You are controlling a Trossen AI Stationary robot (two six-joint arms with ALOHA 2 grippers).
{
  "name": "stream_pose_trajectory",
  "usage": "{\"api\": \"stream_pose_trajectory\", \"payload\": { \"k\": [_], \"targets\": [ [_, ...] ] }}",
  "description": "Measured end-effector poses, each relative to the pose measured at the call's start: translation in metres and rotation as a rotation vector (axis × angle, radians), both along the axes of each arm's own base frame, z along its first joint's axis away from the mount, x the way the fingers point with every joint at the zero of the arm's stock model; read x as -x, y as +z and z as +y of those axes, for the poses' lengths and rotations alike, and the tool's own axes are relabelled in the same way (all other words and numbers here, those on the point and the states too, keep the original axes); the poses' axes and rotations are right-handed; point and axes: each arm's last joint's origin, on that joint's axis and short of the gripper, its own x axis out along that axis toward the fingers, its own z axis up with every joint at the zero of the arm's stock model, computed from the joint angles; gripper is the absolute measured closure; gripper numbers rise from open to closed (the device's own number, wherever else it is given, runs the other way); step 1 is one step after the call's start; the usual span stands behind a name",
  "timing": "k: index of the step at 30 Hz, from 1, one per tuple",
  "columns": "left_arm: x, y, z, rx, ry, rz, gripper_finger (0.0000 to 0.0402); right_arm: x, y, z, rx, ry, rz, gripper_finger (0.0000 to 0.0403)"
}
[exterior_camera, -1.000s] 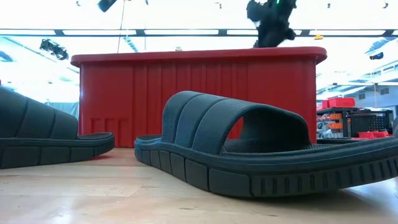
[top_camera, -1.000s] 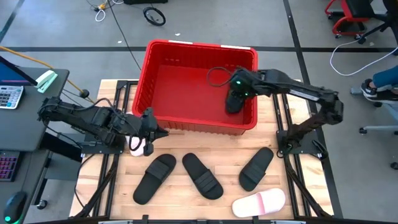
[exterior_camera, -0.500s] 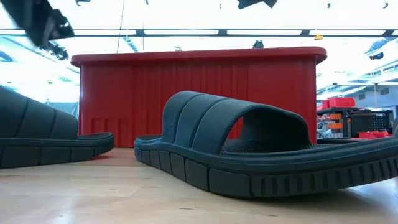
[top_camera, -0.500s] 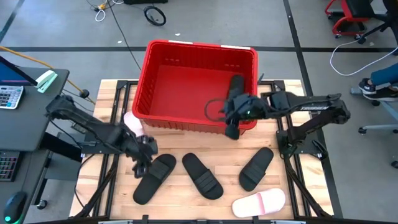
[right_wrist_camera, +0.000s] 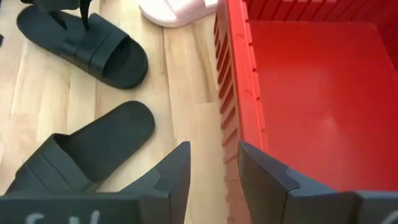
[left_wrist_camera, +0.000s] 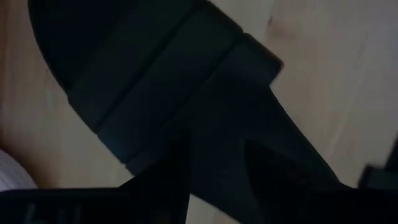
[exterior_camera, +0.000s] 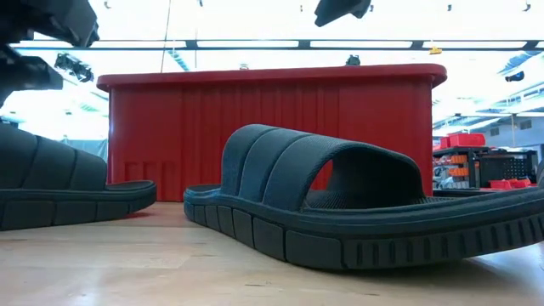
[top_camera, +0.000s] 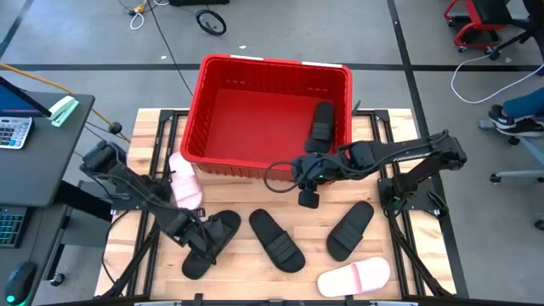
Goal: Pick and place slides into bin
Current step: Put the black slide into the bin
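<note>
The red bin [top_camera: 274, 85] stands at the table's far middle with one black slide [top_camera: 321, 126] lying inside by its right wall. Three black slides [top_camera: 212, 244] [top_camera: 276, 240] [top_camera: 350, 229] and a pink slide [top_camera: 354, 277] lie on the table near the front. Another pink slide [top_camera: 184, 178] lies left of the bin. My left gripper [top_camera: 200, 240] is open over the left black slide [left_wrist_camera: 143, 81], and the low view [exterior_camera: 42, 34] shows only part of the arm at its top left. My right gripper [top_camera: 308, 197] is open and empty just in front of the bin's near wall [right_wrist_camera: 233, 124].
Black metal arm frames [top_camera: 161, 136] [top_camera: 391, 170] stand on the table's left and right. A desk with a calculator [top_camera: 13, 132] lies off the left edge. Bare wood [top_camera: 255, 280] shows between the slides and the near edge.
My right gripper has left a black slide lying in the bin. It has moved level over the near wall and come toward the table's near edge. My left gripper has moved from beside the bin toward the near edge, over the left black slide.
</note>
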Motion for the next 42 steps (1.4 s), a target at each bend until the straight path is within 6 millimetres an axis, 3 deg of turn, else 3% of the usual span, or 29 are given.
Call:
{"api": "stream_pose_trajectory", "payload": {
  "k": [9,16,27,42],
  "targets": [
    [-0.001,-0.008,-0.003,-0.008,0.133,0.028,0.0259,0.004,0.004,-0.001,-0.024,-0.024,-0.021,0.0266],
    [-0.001,-0.008,-0.004,-0.001,0.140,0.045,0.0278,0.004,0.005,-0.001,-0.022,-0.020,-0.027,0.0266],
    [-0.013,0.031,-0.011,-0.025,0.014,-0.008,0.0285,0.004,0.005,-0.001,-0.021,-0.018,-0.028,0.0266],
    [-0.017,0.034,-0.010,-0.162,-0.038,-0.118,0.0256,0.004,0.005,-0.001,-0.021,-0.018,-0.028,0.0266]
  ]
}}
